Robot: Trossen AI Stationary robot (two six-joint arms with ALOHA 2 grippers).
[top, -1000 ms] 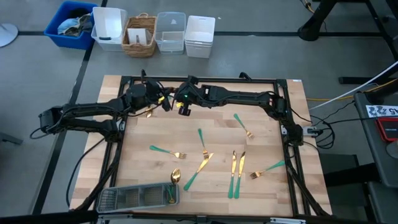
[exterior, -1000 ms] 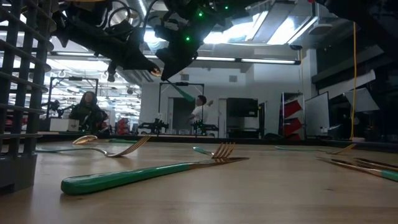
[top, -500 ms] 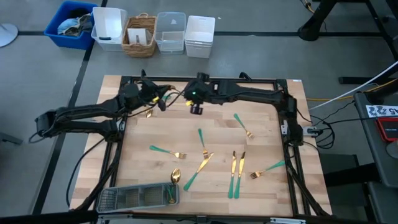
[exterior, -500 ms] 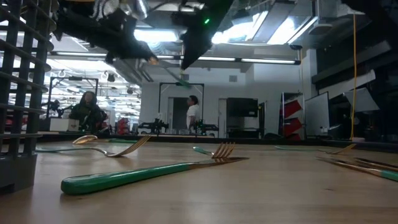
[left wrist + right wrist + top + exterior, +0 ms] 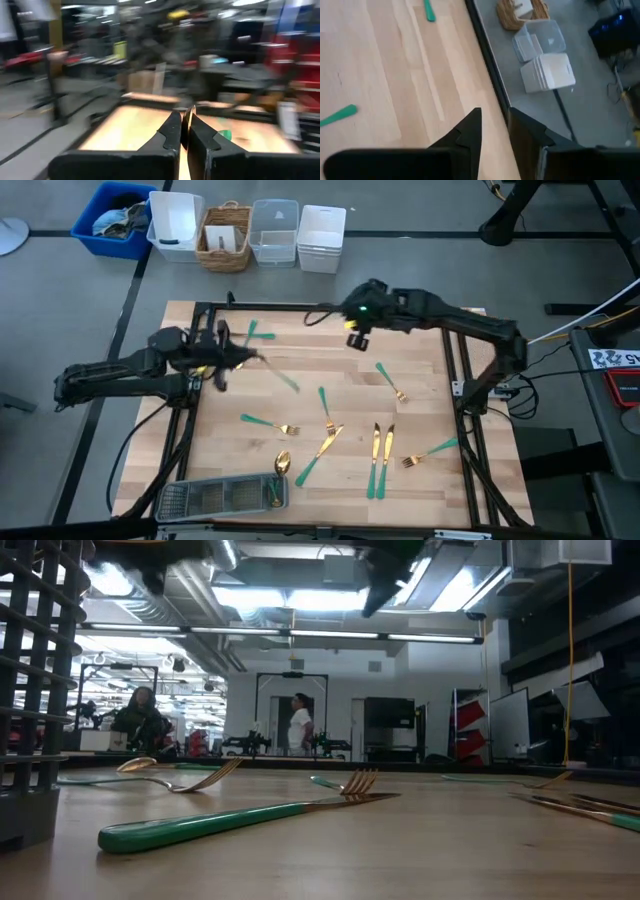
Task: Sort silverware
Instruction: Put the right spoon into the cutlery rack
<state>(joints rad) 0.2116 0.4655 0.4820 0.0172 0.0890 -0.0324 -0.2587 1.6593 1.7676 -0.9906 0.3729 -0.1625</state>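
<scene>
Fingers (image 5: 172, 132) around slim gold-headed silverware (image 5: 186, 120)

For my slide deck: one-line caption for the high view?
Left gripper carries a teal-handled utensil above scattered silverware; right gripper is empty.

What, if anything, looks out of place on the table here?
Two teal-handled utensils lie crossed by the table's far edge, apart from the scattered silverware. The left claw holds another utensil. Nothing looks damaged.
</scene>
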